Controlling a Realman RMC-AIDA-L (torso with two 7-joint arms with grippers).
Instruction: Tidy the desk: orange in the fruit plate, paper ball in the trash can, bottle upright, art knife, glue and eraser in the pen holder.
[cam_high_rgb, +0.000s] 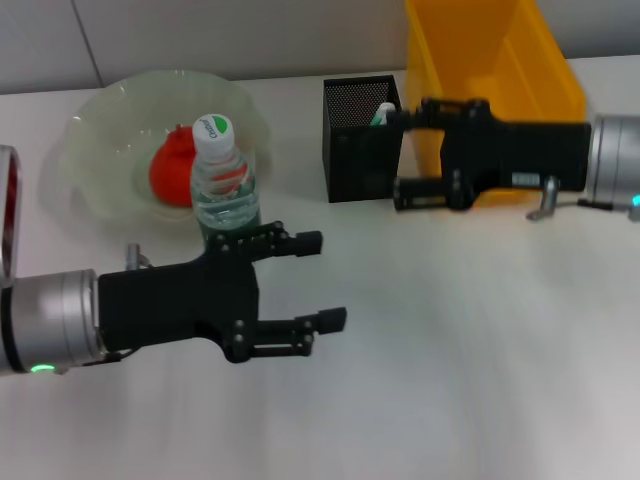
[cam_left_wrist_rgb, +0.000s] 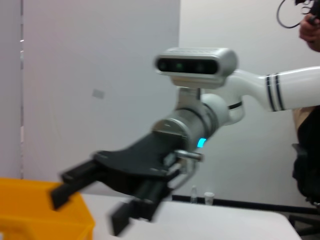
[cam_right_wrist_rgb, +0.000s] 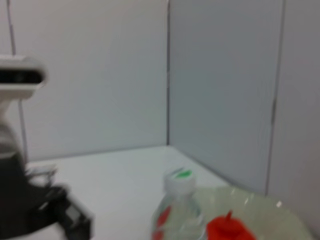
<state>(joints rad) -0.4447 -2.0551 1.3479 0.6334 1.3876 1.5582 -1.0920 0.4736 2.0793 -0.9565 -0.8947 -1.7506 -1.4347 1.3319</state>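
Observation:
The orange (cam_high_rgb: 172, 168) lies in the pale green fruit plate (cam_high_rgb: 100, 130) at the back left. The bottle (cam_high_rgb: 224, 190) stands upright in front of the plate. My left gripper (cam_high_rgb: 325, 282) is open and empty, just right of the bottle. The black mesh pen holder (cam_high_rgb: 350, 160) holds a green-and-white item (cam_high_rgb: 382, 115). My right gripper (cam_high_rgb: 398, 155) is open and empty, next to the pen holder's right side and in front of the yellow trash can (cam_high_rgb: 500, 60). The paper ball and eraser are out of view. The right wrist view shows the bottle (cam_right_wrist_rgb: 177, 212) and orange (cam_right_wrist_rgb: 227, 230).
The white desk (cam_high_rgb: 450, 350) stretches bare across the front and right. A white wall runs behind the plate and bin. The left wrist view shows the right arm's gripper (cam_left_wrist_rgb: 92, 200) beside the trash can (cam_left_wrist_rgb: 45, 210), and a person's arm at the far edge.

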